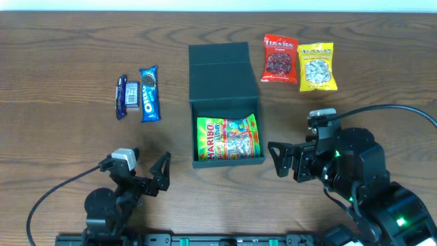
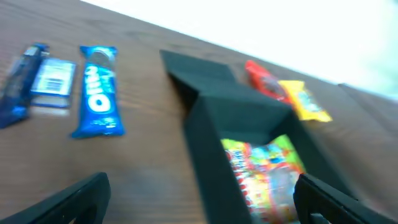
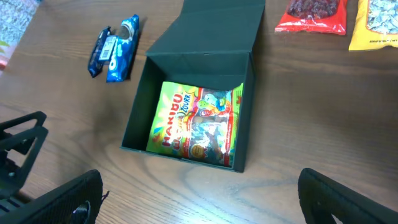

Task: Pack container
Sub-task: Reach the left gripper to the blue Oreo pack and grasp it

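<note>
The dark green box (image 1: pixel 225 102) sits near the middle of the wooden table (image 1: pixel 68 55). Its flap lid (image 1: pixel 218 55) is thrown back flat on the far side, so the inside is open to view. A bright bag of gummy sweets (image 1: pixel 228 137) lies in it, filling most of the floor (the bag leans a little against the right wall, as the right wrist camera shows).

To the left of the box, well apart from it, three blue packets lie side by side: a cookie packet (image 1: pixel 149 93), a small blue-and-white pack and a darker bar (image 1: pixel 123 96) just beside it. Beyond the box's right far corner lie a red snack bag (image 1: pixel 280 59) and a yellow one (image 1: pixel 317 66), their edges close together or touching.

The left gripper (image 1: pixel 136 171) hangs near the front edge, left of the box, its jaws spread wide and holding nothing. The right gripper (image 1: pixel 275 158) is near the box's front right corner, pointing toward it but not touching, its jaws also apart and empty.
</note>
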Available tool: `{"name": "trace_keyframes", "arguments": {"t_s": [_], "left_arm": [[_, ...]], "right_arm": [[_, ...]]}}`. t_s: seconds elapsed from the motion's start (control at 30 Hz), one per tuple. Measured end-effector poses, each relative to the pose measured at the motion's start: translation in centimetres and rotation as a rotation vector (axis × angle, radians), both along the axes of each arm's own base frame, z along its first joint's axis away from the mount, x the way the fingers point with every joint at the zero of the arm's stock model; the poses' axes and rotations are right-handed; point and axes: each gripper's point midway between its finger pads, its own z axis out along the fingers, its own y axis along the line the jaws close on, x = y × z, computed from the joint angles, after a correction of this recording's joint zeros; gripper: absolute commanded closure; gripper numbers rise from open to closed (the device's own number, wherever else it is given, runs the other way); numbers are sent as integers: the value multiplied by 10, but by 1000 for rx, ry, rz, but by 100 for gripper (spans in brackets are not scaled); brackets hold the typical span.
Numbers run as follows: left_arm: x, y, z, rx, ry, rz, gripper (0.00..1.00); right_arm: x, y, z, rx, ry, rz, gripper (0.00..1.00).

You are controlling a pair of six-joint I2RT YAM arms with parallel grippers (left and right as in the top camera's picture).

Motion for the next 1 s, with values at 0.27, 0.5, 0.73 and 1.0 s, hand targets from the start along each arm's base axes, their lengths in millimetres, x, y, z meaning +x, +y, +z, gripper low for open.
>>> {"name": "trace_keyframes", "arguments": {"t_s": [0.27, 0.5, 0.73, 1.0], "left_arm": [[-4, -6, 44, -63, -51, -26, 5], [17, -8, 55, 1, 97, -42, 5], [59, -9, 41, 110, 354, -85, 5], [116, 3, 13, 235, 569, -60, 5]], "right_arm": [[0, 0, 0, 0, 0, 0, 1], [0, 0, 0, -1, 1, 0, 1], [0, 0, -1, -2, 3, -1, 1], [0, 0, -1, -2, 2, -1, 1]]}}
